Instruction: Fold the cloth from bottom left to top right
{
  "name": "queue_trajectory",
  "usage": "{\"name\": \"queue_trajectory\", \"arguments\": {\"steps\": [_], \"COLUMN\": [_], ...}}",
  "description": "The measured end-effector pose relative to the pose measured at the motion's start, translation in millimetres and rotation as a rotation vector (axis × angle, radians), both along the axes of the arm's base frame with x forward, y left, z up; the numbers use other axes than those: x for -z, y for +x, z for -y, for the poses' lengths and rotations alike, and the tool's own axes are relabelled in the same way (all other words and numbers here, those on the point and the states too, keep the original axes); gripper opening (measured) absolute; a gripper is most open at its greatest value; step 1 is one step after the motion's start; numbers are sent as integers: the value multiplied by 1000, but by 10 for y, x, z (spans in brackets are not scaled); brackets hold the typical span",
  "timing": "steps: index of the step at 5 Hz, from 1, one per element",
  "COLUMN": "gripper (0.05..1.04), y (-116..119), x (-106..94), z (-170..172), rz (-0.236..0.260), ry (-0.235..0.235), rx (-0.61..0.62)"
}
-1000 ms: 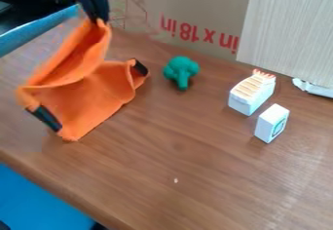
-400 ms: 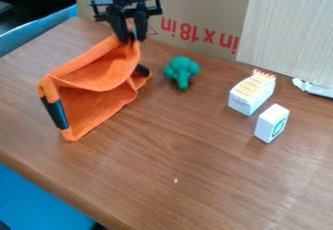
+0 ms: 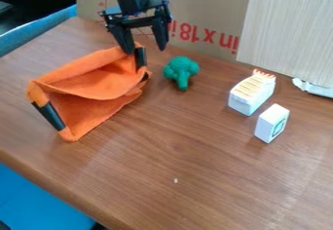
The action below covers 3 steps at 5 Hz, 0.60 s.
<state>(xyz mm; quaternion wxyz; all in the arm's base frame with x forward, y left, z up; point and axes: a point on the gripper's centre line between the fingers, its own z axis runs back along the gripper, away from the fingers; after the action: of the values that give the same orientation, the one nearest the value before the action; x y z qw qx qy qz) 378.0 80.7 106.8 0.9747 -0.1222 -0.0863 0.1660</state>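
Orange cloth lies just below spread fingers.

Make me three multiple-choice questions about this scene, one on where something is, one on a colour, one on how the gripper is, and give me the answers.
1. Where is the green toy broccoli?
A. Between the cloth and the smaller white block
B. On top of the cloth
C. Inside the gripper

2. What is the cloth's main colour?
A. Blue
B. Green
C. Orange

3. How is the gripper?
A. Shut on the broccoli
B. Open
C. Shut and empty

Answers:
1: A, the cloth lies to its left in the view, the block to its right.
2: C, its fabric is orange, with dark patches at corners.
3: B, a wide gap shows between its fingertips.
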Motion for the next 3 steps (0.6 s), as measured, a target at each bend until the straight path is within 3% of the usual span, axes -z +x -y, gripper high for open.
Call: {"name": "queue_trajectory", "arguments": {"steps": [1,2,3], "gripper": [1001,1000,1000], "y": [36,-24,-227], "x": [-266,-350,-742], "z": [-157,-175,-337], "rz": [68,87,134], "ry": [-63,-84,12], "rx": [57,116,144]}}
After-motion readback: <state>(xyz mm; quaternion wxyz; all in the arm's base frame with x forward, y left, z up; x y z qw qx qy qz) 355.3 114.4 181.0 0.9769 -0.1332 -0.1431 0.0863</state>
